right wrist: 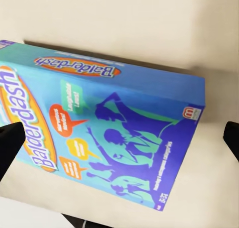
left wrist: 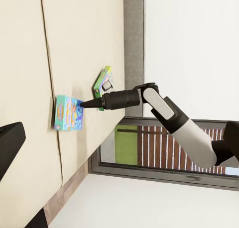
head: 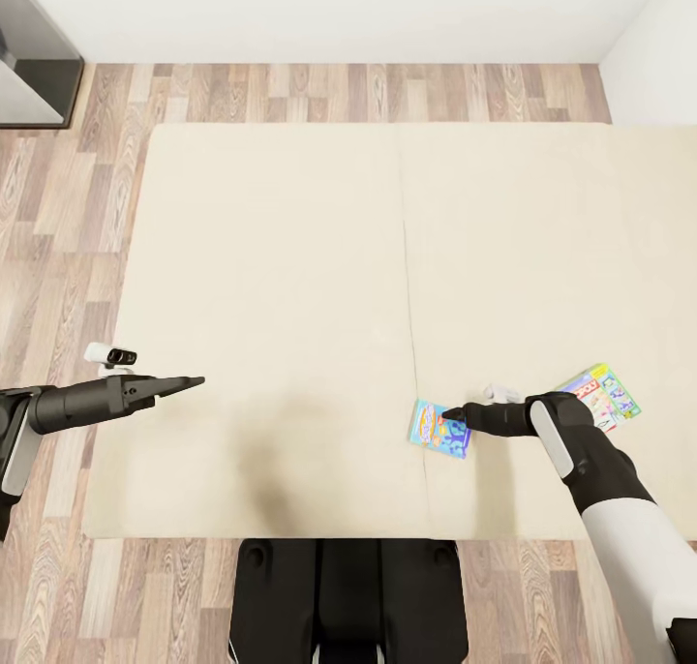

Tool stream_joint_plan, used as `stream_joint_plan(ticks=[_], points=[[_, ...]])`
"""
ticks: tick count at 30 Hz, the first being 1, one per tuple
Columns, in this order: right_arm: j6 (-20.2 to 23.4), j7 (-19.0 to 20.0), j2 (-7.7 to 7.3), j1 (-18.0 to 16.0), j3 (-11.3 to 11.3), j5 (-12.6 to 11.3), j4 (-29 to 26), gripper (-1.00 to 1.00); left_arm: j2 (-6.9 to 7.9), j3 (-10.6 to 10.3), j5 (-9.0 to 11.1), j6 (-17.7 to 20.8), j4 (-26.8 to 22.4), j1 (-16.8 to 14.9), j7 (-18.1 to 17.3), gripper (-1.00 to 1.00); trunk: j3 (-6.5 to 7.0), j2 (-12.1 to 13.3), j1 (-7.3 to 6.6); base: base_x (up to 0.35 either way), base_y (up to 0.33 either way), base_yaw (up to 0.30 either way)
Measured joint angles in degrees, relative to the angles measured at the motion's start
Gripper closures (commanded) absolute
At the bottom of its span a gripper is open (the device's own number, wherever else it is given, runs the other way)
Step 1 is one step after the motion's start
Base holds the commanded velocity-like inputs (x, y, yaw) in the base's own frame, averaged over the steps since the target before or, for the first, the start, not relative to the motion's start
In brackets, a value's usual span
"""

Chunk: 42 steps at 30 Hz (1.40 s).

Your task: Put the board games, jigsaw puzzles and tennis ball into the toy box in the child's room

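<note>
Right jaws apart (straddling blue game (right wrist: 109,133))

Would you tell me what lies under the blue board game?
The blue board game lies flat on the bed, its beige mattress showing all around it. The right gripper hovers above it. Whatever is directly beneath the box is covered.

The blue board game (right wrist: 107,133) reads "Balderdash" on lid and side; its smaller print seems too blurred.

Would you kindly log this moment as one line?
right gripper: open over blue board game | second board game: beside, on bed | left gripper: idle
</note>
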Motion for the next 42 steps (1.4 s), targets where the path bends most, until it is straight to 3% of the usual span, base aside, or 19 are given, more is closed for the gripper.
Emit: stream_joint_plan(ticks=[42], points=[[0.0,0.1,0.32,0.0,0.1,-0.2,0.0,-1.0,0.0,0.1,-0.1,0.0,0.0,0.0,0.0,-1.0,-0.04,0.0,0.0,0.0,0.0,0.0]])
